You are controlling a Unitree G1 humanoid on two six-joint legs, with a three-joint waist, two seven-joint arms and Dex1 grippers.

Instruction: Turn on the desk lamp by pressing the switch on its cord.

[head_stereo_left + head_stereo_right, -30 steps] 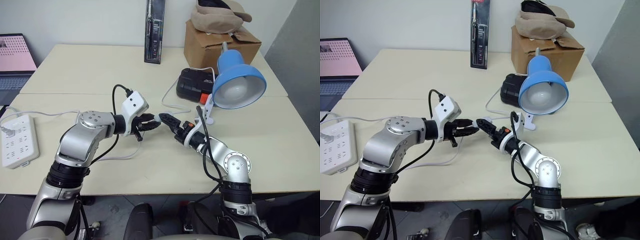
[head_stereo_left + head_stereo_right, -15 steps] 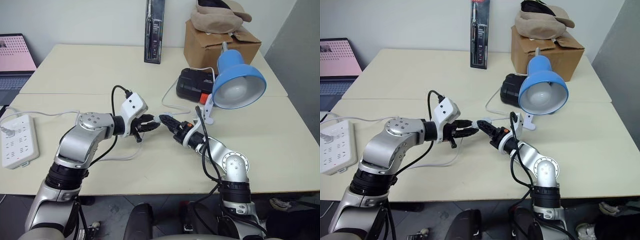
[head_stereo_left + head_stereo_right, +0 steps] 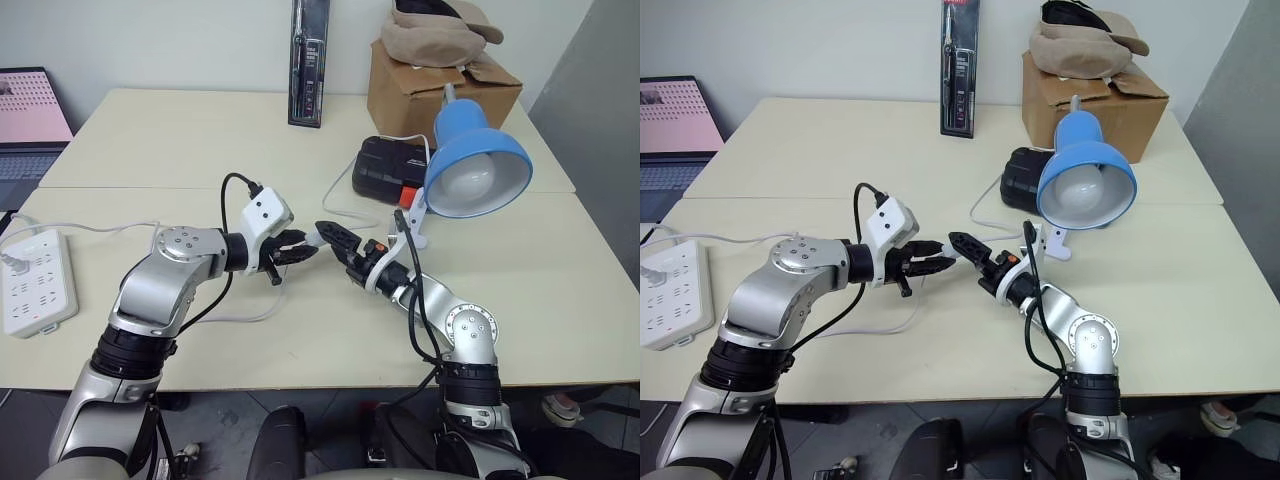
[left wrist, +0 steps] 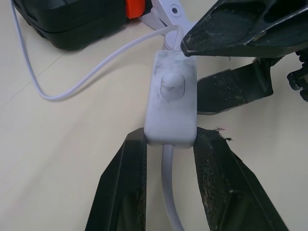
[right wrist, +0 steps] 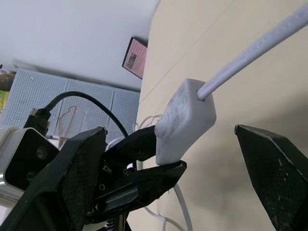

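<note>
Up close in left wrist cam, left gripper [image 4: 168,144] pinched the switch [image 4: 171,103] — head cam hid it; right gripper [image 3: 322,230] gaped wide.

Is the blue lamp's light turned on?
No, the desk lamp looks dark inside its blue shade, with no glow from the bulb.

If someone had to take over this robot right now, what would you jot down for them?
Left gripper: shut on the small white oblong switch, held well above the cream table.
Right gripper: open, fingers on either side of the switch, not pressing.
Thin white cord runs from the switch back towards the blue dome-shaded desk lamp, which stands by the black box.
Done: switch picked up and presented.
Left: press the rocker; the bulb looks unlit.
</note>
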